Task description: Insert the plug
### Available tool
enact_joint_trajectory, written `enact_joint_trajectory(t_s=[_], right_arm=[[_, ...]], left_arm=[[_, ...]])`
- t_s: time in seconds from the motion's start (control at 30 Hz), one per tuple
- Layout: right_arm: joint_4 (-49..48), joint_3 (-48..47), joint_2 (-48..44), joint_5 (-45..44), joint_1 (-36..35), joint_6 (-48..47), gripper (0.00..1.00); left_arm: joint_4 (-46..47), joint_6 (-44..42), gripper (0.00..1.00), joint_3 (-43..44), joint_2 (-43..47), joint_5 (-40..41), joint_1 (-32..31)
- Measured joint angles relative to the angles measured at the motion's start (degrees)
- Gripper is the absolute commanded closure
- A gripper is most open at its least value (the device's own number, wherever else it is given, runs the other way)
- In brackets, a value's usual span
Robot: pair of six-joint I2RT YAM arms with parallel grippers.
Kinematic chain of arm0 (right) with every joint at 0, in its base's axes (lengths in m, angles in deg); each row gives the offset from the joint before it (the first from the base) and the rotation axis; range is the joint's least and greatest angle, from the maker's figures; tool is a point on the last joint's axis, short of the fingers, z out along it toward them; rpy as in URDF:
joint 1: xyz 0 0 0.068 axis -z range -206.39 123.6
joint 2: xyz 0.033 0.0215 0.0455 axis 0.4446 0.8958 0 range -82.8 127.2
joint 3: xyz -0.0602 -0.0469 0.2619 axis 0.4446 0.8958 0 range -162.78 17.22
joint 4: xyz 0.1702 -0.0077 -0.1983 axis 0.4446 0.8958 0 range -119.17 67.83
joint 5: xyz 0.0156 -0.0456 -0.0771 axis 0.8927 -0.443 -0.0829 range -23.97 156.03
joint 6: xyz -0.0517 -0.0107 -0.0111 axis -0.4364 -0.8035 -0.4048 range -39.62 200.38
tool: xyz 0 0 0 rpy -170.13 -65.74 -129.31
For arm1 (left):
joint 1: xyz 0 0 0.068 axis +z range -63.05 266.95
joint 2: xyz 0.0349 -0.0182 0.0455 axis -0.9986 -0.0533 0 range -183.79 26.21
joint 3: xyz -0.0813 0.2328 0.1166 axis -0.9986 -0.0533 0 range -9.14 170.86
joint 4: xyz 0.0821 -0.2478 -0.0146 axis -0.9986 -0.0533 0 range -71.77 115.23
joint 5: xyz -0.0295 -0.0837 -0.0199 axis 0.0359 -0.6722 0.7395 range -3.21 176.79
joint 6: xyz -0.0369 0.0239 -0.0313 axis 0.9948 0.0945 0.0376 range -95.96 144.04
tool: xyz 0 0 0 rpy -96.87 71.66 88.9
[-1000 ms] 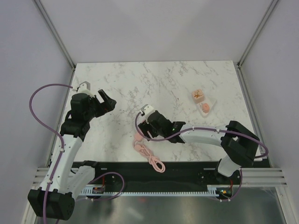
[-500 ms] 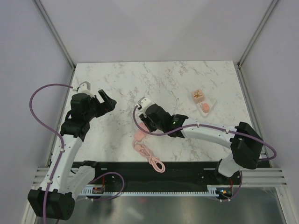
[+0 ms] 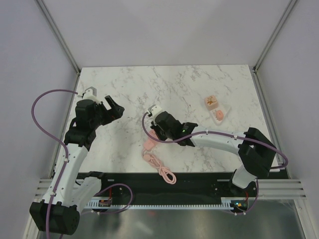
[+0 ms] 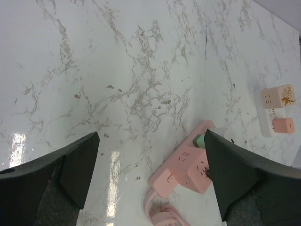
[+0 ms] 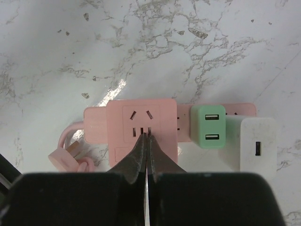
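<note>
On the left side of the desk (image 3: 174, 84), the left gripper (image 3: 110, 107) hung above bare marble with its jaws spread wide and nothing between them, well apart from the work; it looked parked there to keep out of the other arm's way. Nearer the middle lay the pink power strip (image 5: 94, 125), its pink cable (image 3: 162, 169) coiling off toward the near edge. A pink cube plug (image 5: 162, 127) sat on the strip, socket face up, and this seemed to be the task's piece. The right gripper (image 5: 146, 141) was closed, fingers pressed flat together and gripping nothing, with its tip resting on the cube's upper face. That posture suggested pushing the cube down into the strip, not holding it; whether it was fully seated could not be told. Just right of the cube, a green adapter (image 5: 208, 126) and a white charger (image 5: 257, 143) crowded the strip, leaving little room for sideways slip. Farther right and far, a small pink block (image 3: 211, 102) sat on a white base, right beside a larger pale pink cube.
</note>
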Motion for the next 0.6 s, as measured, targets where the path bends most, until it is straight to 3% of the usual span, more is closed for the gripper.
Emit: enact_joint_trajectory(t_s=[0.17,0.3,0.33,0.4,0.43,0.6], right_arm=[[3.1,-1.5,0.0,0.2,0.6,0.1,0.96],[6.3,-3.3,-1.1,1.7,2.5,0.7,0.72],[6.9,-3.3,-2.0,2.3,3.4,1.1,0.54],[6.7,-2.4,-4.4,3.7,5.6,1.6,0.33],[6.7,-1.5,-6.2,4.3,7.2,1.9,0.02],[6.7,4.3,-16.0,6.2,15.7,2.9,0.02]], left_arm=[[0.0,-0.3,0.0,0.0,-0.2,-1.4,0.0],[0.0,-1.0,0.0,0.0,-0.8,-3.6,0.0],[0.0,-1.4,0.0,0.0,-0.9,-4.7,0.0],[0.1,-2.0,0.0,0.0,-1.0,-6.9,0.0],[0.4,-2.4,0.0,0.0,-1.0,-9.2,0.0],[3.1,-3.7,0.0,-0.1,-1.4,-17.1,-1.3]])
